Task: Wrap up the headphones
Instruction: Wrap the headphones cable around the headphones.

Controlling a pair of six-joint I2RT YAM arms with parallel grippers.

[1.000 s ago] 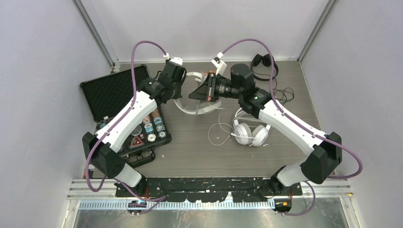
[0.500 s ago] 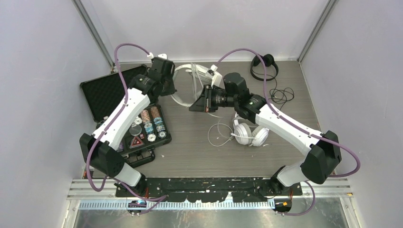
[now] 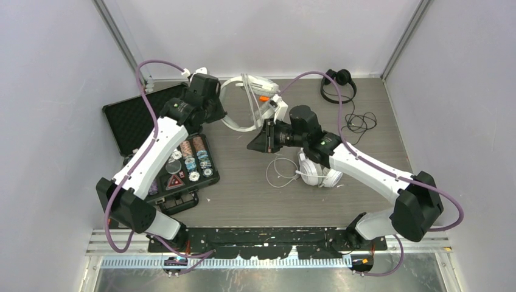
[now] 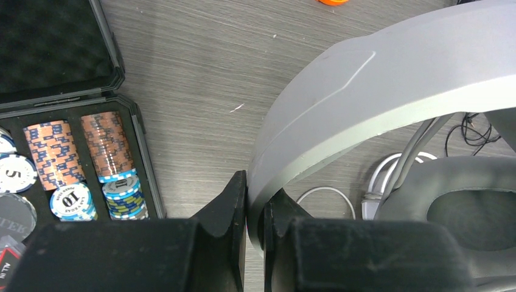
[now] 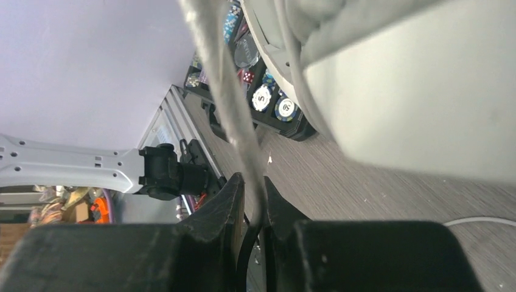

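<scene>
The left tool (image 4: pixel 254 201) was pressed onto the smooth, matte band of the pale grey headset (image 4: pixel 377 79), and its black fingers were cut off by the lower edge of the view. The right tool (image 5: pixel 252 194) was opening around a thin white cable (image 5: pixel 225 79), which ran up, blurred, out of the picture; the grey shell beside it was too near to be sharp. Seen from above, this headset was held over the far middle of the table (image 3: pixel 243 201), between both arms. The white headset (image 3: pixel 316 173) lay on the wood-grain table, half hidden under the right arm. The thin black headset (image 3: pixel 336 82) lay near the far right corner. An open, foam-lined case (image 3: pixel 140 121) with round striped chips (image 4: pixel 115 158) stood at the left.
</scene>
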